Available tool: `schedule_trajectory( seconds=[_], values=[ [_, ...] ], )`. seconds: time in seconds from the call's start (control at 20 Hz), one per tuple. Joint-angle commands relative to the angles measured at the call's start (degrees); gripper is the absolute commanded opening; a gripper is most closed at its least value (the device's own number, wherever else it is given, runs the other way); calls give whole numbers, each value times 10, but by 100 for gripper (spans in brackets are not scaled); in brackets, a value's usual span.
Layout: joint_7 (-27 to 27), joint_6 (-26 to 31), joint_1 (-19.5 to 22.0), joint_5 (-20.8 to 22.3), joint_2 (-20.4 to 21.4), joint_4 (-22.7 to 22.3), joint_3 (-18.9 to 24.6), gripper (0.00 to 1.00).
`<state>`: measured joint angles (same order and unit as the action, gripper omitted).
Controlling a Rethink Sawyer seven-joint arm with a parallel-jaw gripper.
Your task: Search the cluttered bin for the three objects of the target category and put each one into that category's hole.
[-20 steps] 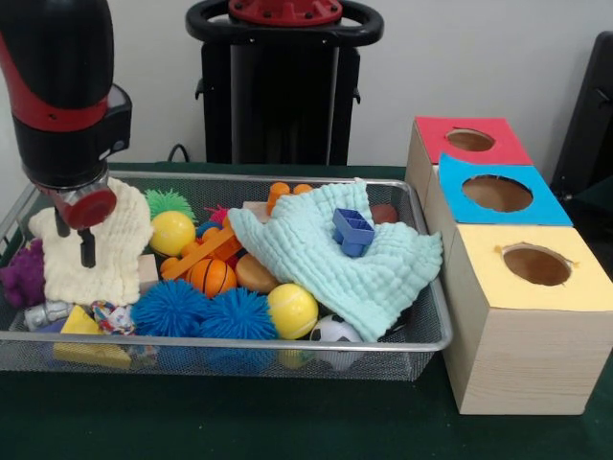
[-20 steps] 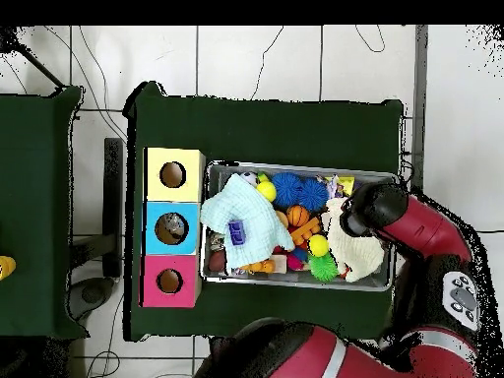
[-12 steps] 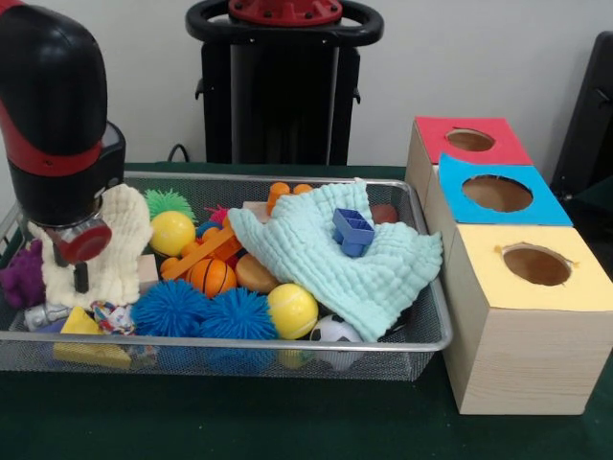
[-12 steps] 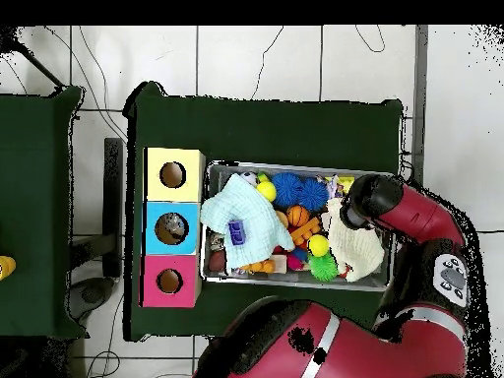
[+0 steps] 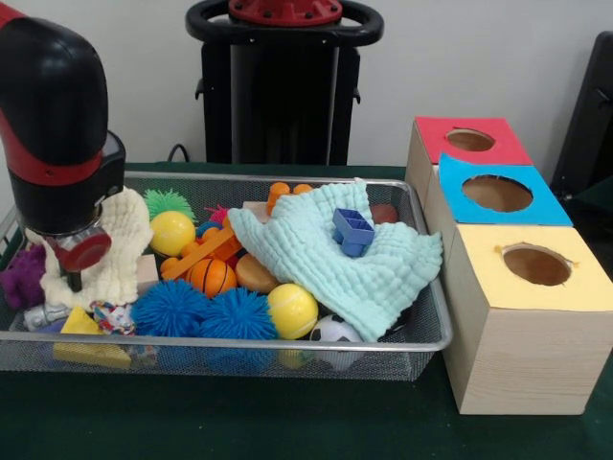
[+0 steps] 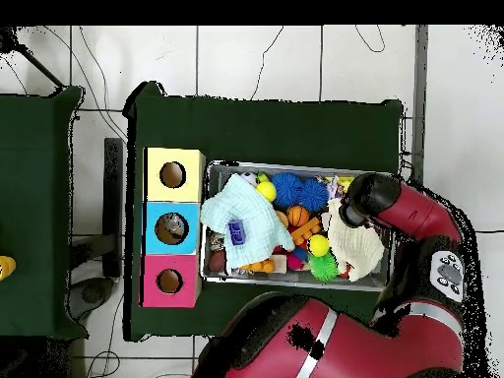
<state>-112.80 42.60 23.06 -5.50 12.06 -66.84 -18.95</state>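
The wire mesh bin [image 5: 287, 343] holds a jumble of toys. My gripper [image 5: 75, 280] hangs low at the bin's left end, pressed into a cream cloth [image 5: 120, 251]; the arm's black wrist hides how it stands. In the overhead view the gripper [image 6: 349, 212] is over the same cream cloth [image 6: 359, 251]. A mint cloth [image 5: 335, 254] with a blue square frame [image 5: 351, 230] on it covers the bin's right half. Two blue spiky balls [image 5: 170, 307], yellow balls [image 5: 292, 310], a small basketball [image 5: 212, 276] and a soccer ball [image 5: 334, 331] lie between the cloths.
Three wooden boxes stand to the right of the bin, each with a round hole: red top [image 5: 469, 140], blue top [image 5: 498, 194], yellow top [image 5: 536, 265]. A purple spiky toy [image 5: 21, 278] and a yellow wedge [image 5: 81, 324] lie beside the gripper. Dark green cloth covers the table [image 5: 239, 412].
The arm has come down and shifted a little toward the bin's front-left corner, sinking the gripper deeper into the cream cloth. The toys have not moved.
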Motion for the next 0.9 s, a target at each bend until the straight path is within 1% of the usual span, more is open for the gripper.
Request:
schedule_trajectory(
  seconds=[0.05,0.15,0.35,0.55,0.9],
  values=[
    [-63,38,-14,4,23,-22,22,0],
    [-65,49,-19,1,38,-33,23,0],
    [-75,96,-39,-7,77,-48,14,0],
    [-90,139,-53,-12,92,-35,4,0],
    [-105,155,-63,-22,110,-40,2,0]
  ],
)
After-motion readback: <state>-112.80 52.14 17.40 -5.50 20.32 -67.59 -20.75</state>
